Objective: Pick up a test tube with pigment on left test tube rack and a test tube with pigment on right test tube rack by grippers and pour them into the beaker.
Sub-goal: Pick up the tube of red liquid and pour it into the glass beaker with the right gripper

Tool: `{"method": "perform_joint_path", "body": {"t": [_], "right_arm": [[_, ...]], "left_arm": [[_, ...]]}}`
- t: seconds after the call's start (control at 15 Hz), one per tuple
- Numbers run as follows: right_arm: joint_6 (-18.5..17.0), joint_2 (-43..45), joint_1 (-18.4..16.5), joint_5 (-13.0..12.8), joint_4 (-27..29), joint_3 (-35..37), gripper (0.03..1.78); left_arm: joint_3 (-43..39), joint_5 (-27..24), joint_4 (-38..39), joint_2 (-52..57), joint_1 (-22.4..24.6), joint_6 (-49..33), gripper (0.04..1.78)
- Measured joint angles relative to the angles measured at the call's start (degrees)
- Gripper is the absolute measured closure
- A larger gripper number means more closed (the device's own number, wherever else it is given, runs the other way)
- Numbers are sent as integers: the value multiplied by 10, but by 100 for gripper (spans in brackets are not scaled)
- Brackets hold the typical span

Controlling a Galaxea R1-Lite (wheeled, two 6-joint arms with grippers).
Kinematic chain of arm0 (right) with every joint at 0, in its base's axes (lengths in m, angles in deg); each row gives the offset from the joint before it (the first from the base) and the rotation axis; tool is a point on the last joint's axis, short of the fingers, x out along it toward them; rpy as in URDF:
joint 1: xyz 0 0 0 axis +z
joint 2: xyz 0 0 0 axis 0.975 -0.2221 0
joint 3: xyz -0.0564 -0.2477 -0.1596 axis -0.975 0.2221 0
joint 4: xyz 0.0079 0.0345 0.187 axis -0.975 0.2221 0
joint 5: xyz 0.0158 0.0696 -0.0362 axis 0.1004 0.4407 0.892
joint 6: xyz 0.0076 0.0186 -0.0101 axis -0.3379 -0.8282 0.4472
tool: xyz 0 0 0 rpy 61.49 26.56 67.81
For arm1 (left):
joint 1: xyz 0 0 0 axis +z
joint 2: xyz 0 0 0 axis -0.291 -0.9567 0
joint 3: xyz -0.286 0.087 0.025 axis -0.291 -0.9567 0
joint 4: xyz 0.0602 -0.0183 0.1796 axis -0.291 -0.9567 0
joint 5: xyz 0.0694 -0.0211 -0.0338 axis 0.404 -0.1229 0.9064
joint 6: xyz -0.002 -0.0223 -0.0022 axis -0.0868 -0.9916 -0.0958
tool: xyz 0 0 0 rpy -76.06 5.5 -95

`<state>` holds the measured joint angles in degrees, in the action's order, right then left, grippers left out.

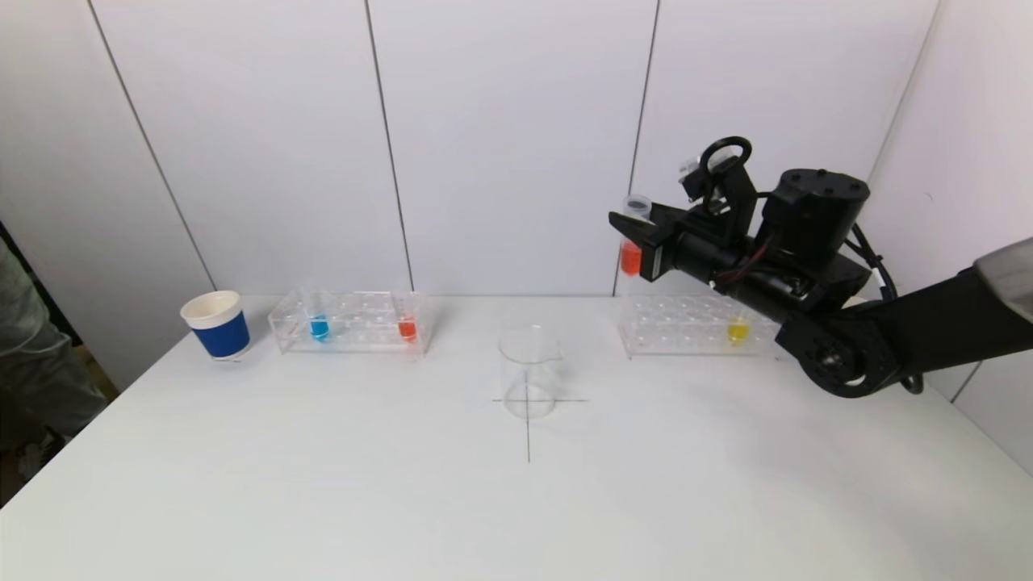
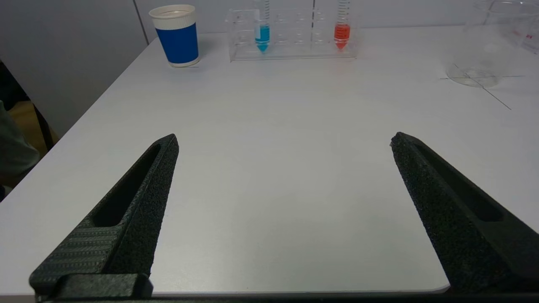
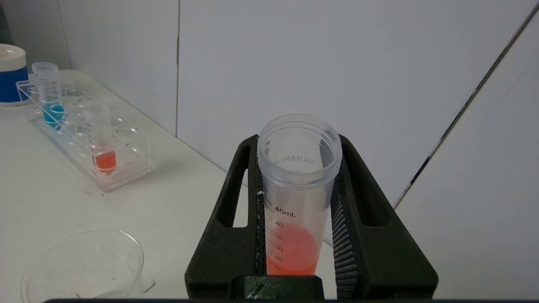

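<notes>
Test tube with orange pigment [image 1: 632,242] stands upright in the clamped jaws of the right gripper [image 1: 637,234], lifted well above the right test tube rack [image 1: 694,327] at the table's far right. The fingers [image 3: 236,219] pinch the tube on its upper body just below the open threaded mouth, leaving the liquid low in the tube. The thin clear plastic looks light and fairly stiff but smooth, so the ribbed pads probably matter for keeping it from slipping or twisting once it tilts; a hold near the top likely leaves the mouth free to swing over a rim. With no cap on, any early tilt could spill. A tube with yellow pigment [image 1: 738,329] sits in the rack below. The beaker [image 1: 529,371], clear and apparently empty, stands on a cross mark at the table's centre, well apart from the held tube. On the far left, the left test tube rack [image 1: 351,323] holds a blue tube [image 1: 319,327] and an orange one [image 1: 407,327], beside a blue paper cup [image 1: 216,324]. The left gripper [image 2: 284,141] is raised well above the table top, jaws spread wide and holding nothing.
</notes>
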<state>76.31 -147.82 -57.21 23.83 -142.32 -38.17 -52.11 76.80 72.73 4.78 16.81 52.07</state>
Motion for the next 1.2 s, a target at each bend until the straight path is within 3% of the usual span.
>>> {"method": "perform_joint_path", "body": {"t": [0.4, 0.67, 1.2], "right_arm": [[68, 42, 11, -4, 15, -1, 132], [73, 53, 19, -3, 22, -2, 132], [125, 48, 40, 7, 30, -13, 132]], "left_arm": [[0, 0, 0, 0, 0, 0, 6], [0, 0, 0, 0, 1, 0, 6], [0, 0, 0, 0, 0, 0, 6]]}}
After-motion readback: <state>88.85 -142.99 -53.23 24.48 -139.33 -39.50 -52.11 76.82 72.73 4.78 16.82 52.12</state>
